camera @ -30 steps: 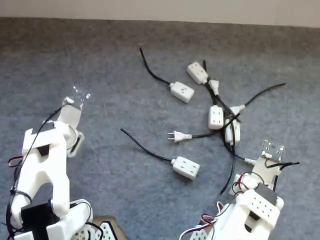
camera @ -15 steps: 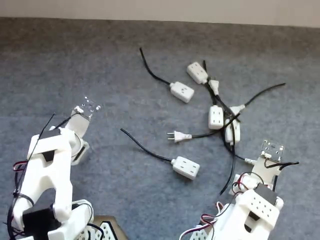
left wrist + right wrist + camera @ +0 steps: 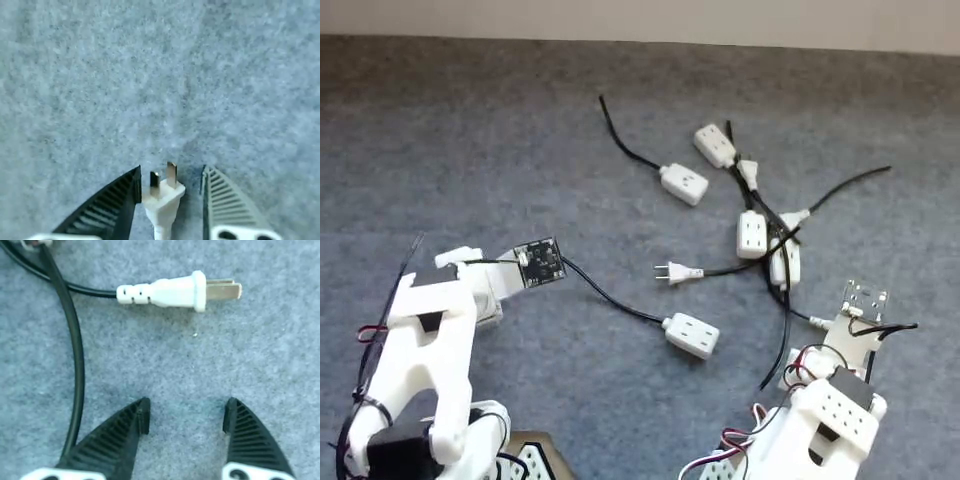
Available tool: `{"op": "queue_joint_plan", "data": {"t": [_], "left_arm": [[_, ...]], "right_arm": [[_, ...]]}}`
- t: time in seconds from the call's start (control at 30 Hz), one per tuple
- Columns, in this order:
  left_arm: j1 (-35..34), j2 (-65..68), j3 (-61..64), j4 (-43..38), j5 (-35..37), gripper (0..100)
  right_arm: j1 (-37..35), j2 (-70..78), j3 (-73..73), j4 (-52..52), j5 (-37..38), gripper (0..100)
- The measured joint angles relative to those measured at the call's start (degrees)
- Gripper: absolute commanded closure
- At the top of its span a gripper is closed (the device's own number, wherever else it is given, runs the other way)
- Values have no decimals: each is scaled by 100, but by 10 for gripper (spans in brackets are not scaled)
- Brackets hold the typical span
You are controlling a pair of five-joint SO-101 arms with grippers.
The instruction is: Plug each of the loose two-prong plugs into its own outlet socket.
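- The left claw (image 3: 170,175) is hanging low over the grey carpeted worktop (image 3: 150,75) with its two sides apart.
- A white two-prong plug (image 3: 162,200) is sitting between them, its prongs pointing away from the wrist. It is lying close against the dark finger (image 3: 115,205), with a gap to the pale finger (image 3: 225,210). Whether anything is gripping it further back, I cannot tell.
- In the high view the left arm (image 3: 420,350) is standing at the near left. Its claw end is lying by the free end of a black cord (image 3: 610,298), which is running to a white outlet socket (image 3: 690,335).
- The right claw (image 3: 185,412) is hovering partly open, holding nothing.
- Ahead of it a second white plug (image 3: 170,291) is lying flat on the carpet, apart from the fingertips. A thick black cable (image 3: 75,365) is running past one side.
- Farther off, a lone socket (image 3: 683,183) is lying beside a tangle of sockets (image 3: 752,233) and cords. A loose plug (image 3: 675,271) is lying just beside that tangle.
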Motion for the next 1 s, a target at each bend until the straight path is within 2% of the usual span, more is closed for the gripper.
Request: {"op": "queue_joint_plan", "data": {"t": [0.2,0.37,0.4,0.83,1.0], "left_arm": [[-9,18,79,-589,97,779],[-193,35,97,-1301,1477,778],[-237,35,97,-1407,1574,779],[-615,-18,237,-1609,404,779],[-1055,-18,396,-1697,141,777]], "right_arm": [[0,0,0,0,0,761],[0,0,0,0,0,761],[0,0,0,0,0,761],[0,0,0,0,0,761],[0,0,0,0,0,761]]}}
